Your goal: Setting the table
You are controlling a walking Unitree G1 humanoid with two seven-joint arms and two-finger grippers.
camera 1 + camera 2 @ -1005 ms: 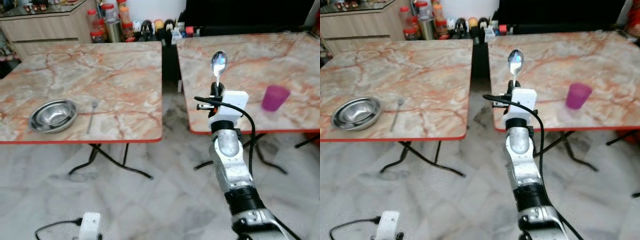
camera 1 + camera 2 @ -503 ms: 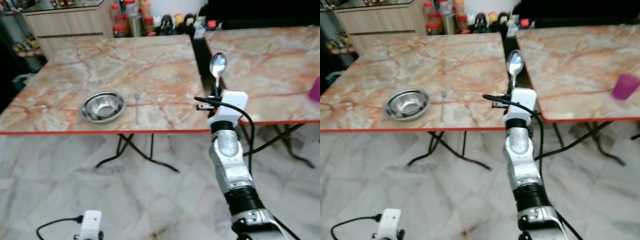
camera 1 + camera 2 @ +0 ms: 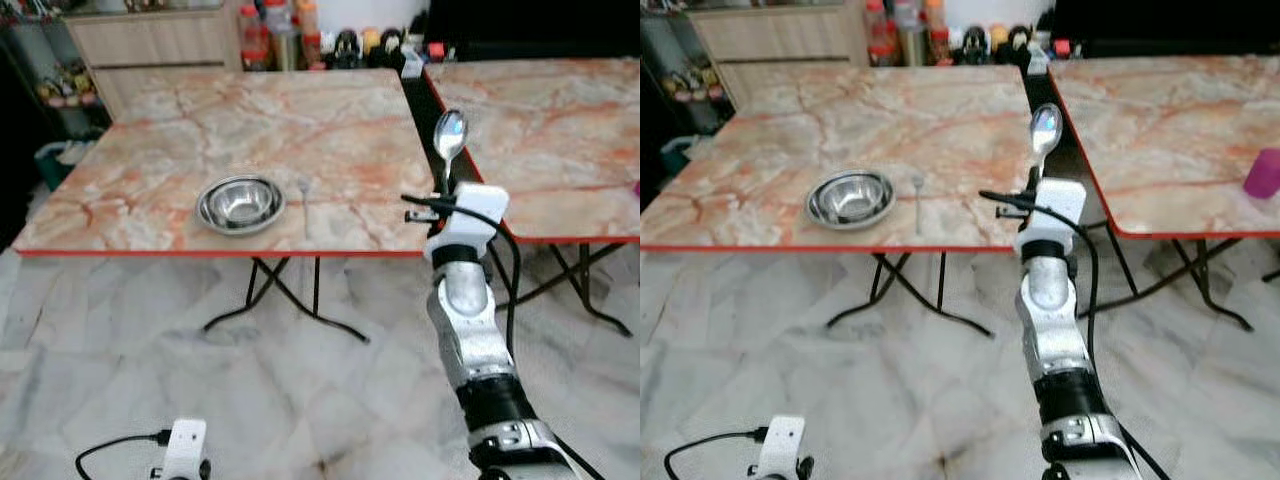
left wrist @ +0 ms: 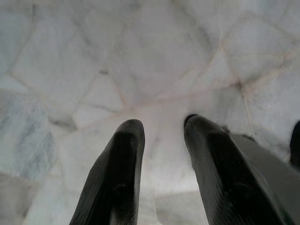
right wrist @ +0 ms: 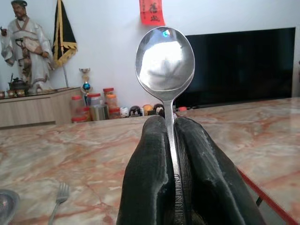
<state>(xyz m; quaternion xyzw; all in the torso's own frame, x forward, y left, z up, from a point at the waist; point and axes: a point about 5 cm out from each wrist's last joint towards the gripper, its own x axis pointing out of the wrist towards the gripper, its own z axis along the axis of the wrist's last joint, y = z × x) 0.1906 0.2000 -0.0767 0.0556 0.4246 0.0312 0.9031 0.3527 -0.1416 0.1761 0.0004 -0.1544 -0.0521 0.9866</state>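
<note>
Spoon handle [image 5: 176,183]: small engraved lettering runs along it between the gripper fingers, too small to read.
Red paper sign on wall [image 5: 151,11]: dark characters, blurred, not legible.

The right arm [image 3: 468,330] reaches up toward 12 o'clock, its right gripper [image 5: 172,140] clamped on a spoon [image 5: 165,61] held upright; the left gripper [image 4: 161,136] hangs low at 7 o'clock, fingers [image 4: 123,164] parted
</note>
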